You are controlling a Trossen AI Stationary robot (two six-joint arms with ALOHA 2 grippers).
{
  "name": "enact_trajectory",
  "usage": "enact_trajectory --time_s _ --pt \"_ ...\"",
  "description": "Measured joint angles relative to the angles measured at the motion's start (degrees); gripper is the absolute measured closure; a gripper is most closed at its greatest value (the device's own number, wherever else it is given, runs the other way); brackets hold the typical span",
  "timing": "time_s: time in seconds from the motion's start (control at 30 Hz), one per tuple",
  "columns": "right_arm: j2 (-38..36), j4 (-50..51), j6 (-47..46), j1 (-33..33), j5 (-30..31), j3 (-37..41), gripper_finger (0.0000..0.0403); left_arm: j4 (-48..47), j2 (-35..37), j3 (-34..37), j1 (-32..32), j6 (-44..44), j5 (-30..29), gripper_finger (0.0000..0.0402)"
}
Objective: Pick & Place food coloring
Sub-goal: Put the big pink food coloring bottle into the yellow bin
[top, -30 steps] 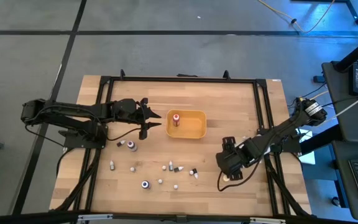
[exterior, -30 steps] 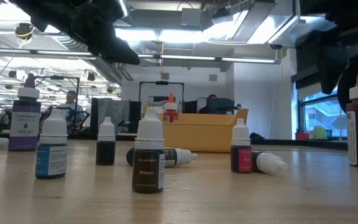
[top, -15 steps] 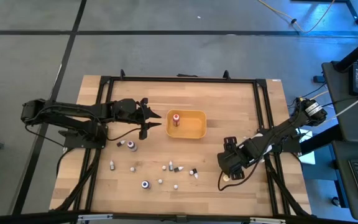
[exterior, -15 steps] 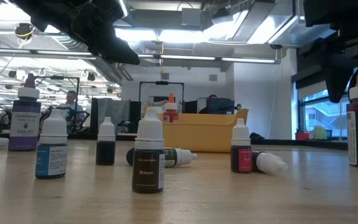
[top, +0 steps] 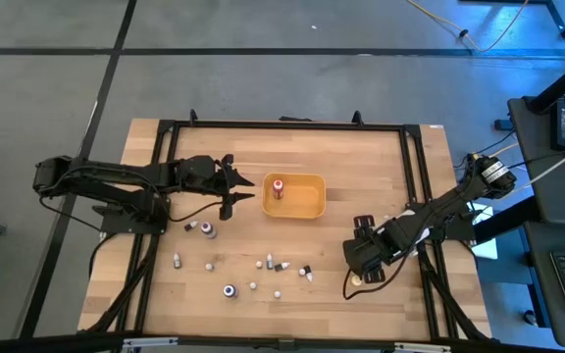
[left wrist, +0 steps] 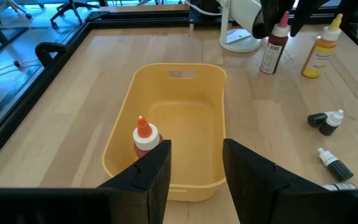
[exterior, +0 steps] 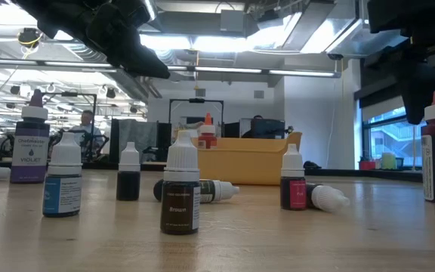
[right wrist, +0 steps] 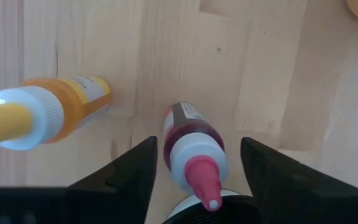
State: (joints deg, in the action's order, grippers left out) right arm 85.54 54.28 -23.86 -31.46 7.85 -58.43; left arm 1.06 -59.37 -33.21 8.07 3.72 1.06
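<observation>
The right gripper [right wrist: 194, 163] hangs straight above a small red bottle [right wrist: 192, 148] with a pink cap. The bottle stands up on the table [top: 361, 176], so its long way points up at the claw. The claw looks down on the cap. One dark finger [right wrist: 126, 168] is on one side of the bottle and the other finger is on the other side. The bottle sits right in the gap between them. The fingers are partly open, with a little wood showing on each side. They do not seem to touch the bottle yet, but from this angle that is hard to be sure of.

Just beside the red bottle stands a yellow bottle [right wrist: 39, 115]. It is close, but it is outside the fingers. So the claw only needs to squeeze and lift, and should take care not to bump the yellow one.

From above, both bottles are near the right side of the table, under the right arm. The right arm is much nearer to them than the left arm.

The left gripper [left wrist: 194, 163] waits just left of the yellow tray [left wrist: 120, 134]. Its fingers are part way open and hold nothing. One bottle with an orange cap [left wrist: 145, 137] is already standing in the tray.

More small bottles [top: 263, 267] stand and lie on the wood in front of the tray.
</observation>
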Motion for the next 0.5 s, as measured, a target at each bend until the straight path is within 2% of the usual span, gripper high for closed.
enact_trajectory --time_s 0.37,0.5 --pt "0.0 0.8 -1.9 0.0 -0.9 0.0 0.0275 0.0 0.0 0.0 0.0 -0.1 0.0 0.026" --pt "0.0 0.8 -1.6 0.1 -0.9 -0.1 0.0282 0.0 0.0 0.0 0.0 0.0 0.0 0.026"
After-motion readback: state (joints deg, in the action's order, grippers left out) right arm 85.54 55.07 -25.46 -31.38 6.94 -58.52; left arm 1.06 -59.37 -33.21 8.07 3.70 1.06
